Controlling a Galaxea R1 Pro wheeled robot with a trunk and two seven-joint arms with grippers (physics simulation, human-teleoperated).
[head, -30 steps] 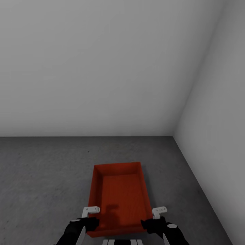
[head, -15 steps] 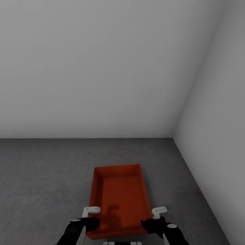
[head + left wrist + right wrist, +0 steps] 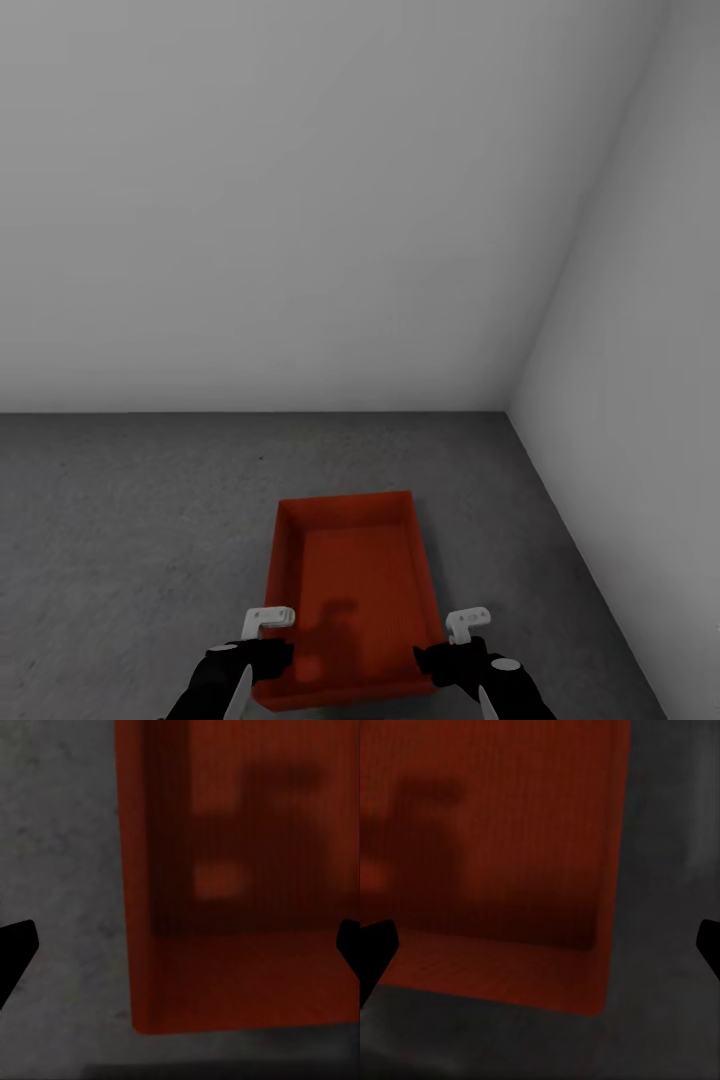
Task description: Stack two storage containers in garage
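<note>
A red-orange rectangular open storage container (image 3: 350,600) with thin walls and a ribbed bottom lies on the dark grey mottled concrete floor (image 3: 130,520), at 6 o'clock in the head view, near the corner of pale grey walls (image 3: 300,200). The left claw (image 3: 262,650) sits at its near-left corner, the right claw (image 3: 448,652) at its near-right corner. Both claws are spread wide, the dark finger tips (image 3: 15,949) standing well apart, one corner between each pair.

Red-orange container (image 3: 350,600), seemingly resting on grey floor (image 3: 130,540).
</note>
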